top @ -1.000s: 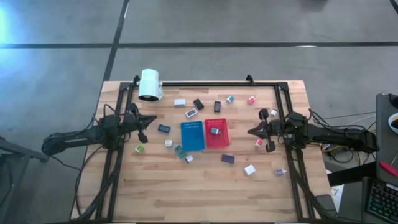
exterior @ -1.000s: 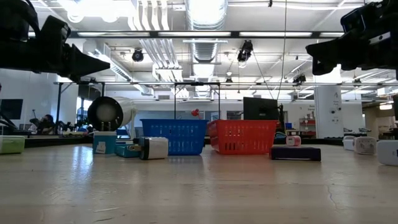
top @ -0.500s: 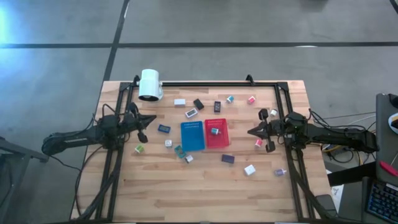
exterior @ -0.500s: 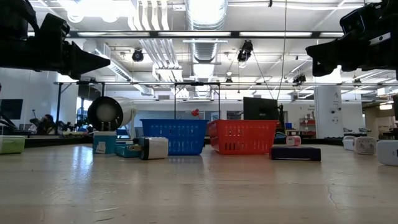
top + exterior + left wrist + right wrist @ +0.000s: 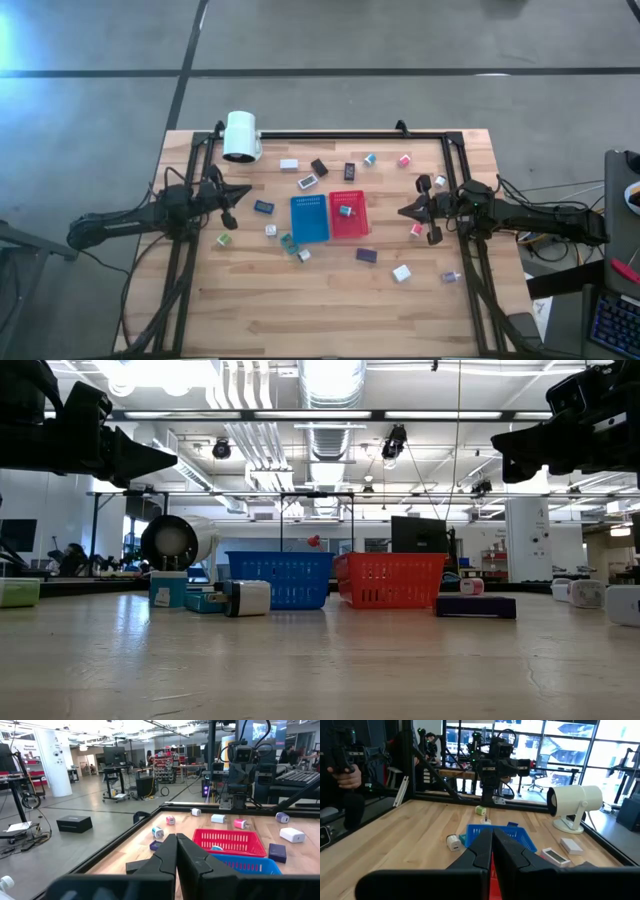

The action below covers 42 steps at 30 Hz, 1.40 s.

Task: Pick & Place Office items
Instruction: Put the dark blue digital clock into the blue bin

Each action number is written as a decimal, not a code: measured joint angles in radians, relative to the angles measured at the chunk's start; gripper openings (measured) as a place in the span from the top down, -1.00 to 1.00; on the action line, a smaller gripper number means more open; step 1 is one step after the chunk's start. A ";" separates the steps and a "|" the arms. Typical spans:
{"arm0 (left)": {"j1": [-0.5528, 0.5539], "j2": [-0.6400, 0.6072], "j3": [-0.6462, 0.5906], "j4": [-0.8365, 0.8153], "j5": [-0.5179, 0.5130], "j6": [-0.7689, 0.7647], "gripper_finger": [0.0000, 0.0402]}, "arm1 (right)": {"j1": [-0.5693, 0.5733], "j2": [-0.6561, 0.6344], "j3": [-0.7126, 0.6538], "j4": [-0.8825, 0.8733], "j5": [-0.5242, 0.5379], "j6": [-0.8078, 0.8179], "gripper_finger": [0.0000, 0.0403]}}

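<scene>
Several small office items lie scattered on the wooden table around a blue tray (image 5: 309, 218) and a red tray (image 5: 348, 214). A teal-and-white item (image 5: 345, 210) rests inside the red tray. Near my left gripper lie a dark blue block (image 5: 263, 207) and a green piece (image 5: 225, 240). A pink piece (image 5: 416, 229) and a white one (image 5: 438, 181) lie near my right gripper. My left gripper (image 5: 246, 190) hovers shut at the table's left side, its fingers closed together (image 5: 176, 840). My right gripper (image 5: 401, 211) hovers shut at the right side (image 5: 492, 832). Both are above the table and hold nothing.
A white cylindrical lamp head (image 5: 241, 136) stands at the far left corner. A black frame (image 5: 330, 133) runs along the far edge and both sides. More items lie far of the trays (image 5: 319, 167) and near of them (image 5: 401, 273). A person's hand (image 5: 345, 772) shows beyond the table.
</scene>
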 joint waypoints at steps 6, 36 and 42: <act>0.000 0.005 0.000 0.110 -0.001 -0.002 0.95 | 0.000 0.000 0.000 0.000 0.001 0.005 0.96; 0.002 0.847 0.646 -0.574 -0.137 0.110 0.87 | 0.000 0.000 0.000 0.000 0.003 0.009 0.96; 0.006 0.947 0.695 -0.683 -0.143 0.092 0.70 | 0.000 0.000 0.000 0.000 0.004 0.009 0.96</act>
